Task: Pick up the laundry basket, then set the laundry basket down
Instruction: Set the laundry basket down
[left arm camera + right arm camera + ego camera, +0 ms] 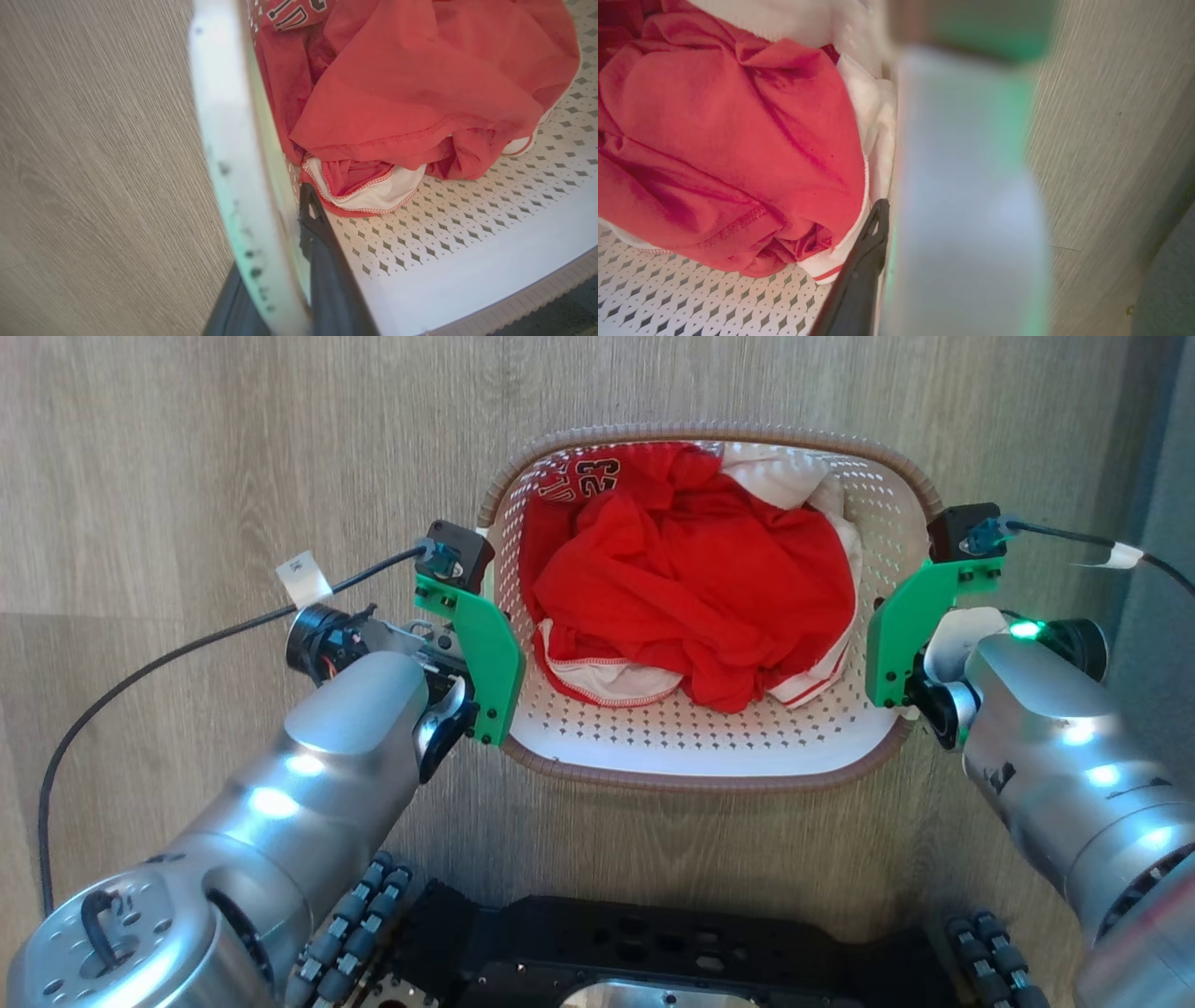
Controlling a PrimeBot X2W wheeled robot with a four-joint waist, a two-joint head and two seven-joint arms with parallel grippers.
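Clothes (691,579) lie in the laundry basket (691,777), over the floor (187,476).

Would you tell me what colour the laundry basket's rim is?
The laundry basket rim is brown, clearest in the head view.

Number 23 (604,476), upside down, on the red jersey (691,588) in the laundry basket (700,751)

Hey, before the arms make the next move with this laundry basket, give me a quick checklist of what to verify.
1. Left gripper astride the laundry basket at its left wall: ok.
2. Right gripper clamped on the right wall: ok.
3. Clothes all inside the rim: ok.
4. Cables clear of the basket: ok.
5. Basket on the floor or lifted: cannot tell.
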